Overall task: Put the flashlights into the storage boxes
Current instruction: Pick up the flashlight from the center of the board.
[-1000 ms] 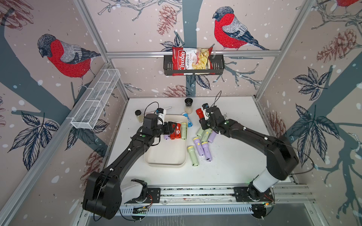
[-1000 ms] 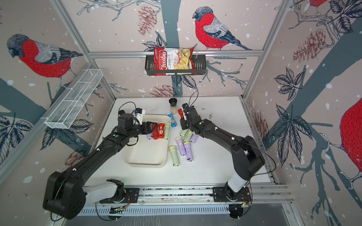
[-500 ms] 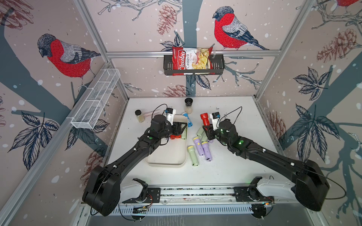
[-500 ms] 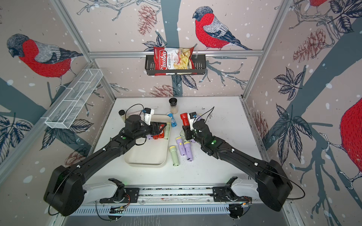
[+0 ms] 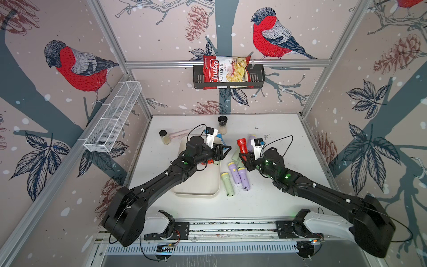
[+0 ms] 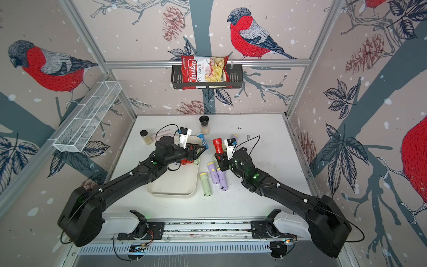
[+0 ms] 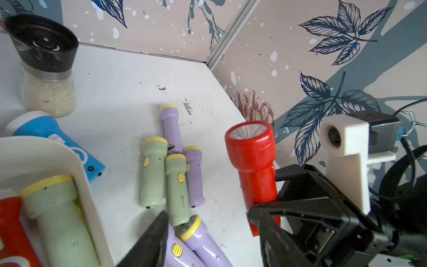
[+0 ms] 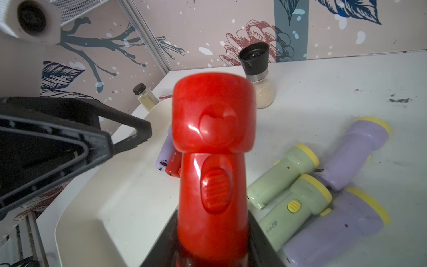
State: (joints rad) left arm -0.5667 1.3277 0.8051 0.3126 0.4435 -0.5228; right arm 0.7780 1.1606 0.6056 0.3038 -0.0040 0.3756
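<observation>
Right gripper: clenched on the tail of the red torch, head up, lifted off the surface beside the tray, on the side where the loose torches lie.
Left gripper: jaws parted, nothing in them. It hangs over the tray's far end.
Step in hand: handing the red torch over to the left gripper, by my reading.
Doing it well: once the left gripper holds it firmly, tip the torch flat, line it up with the tray's long side and lower it into the bare near half. Let go low, so it neither rolls nor bounces out.
Watch out: the two grippers are near each other, so they should meet gently for the handover.
Top views: the whole layout, but the left arm hides most of what lies in the tray.
Left wrist view: fills that gap. It shows a green torch and a second red torch inside the wall, a blue torch just outside it, and the held torch's lens.
Right wrist view: the held torch's switch faces the camera, with bare tray floor beyond it.
</observation>
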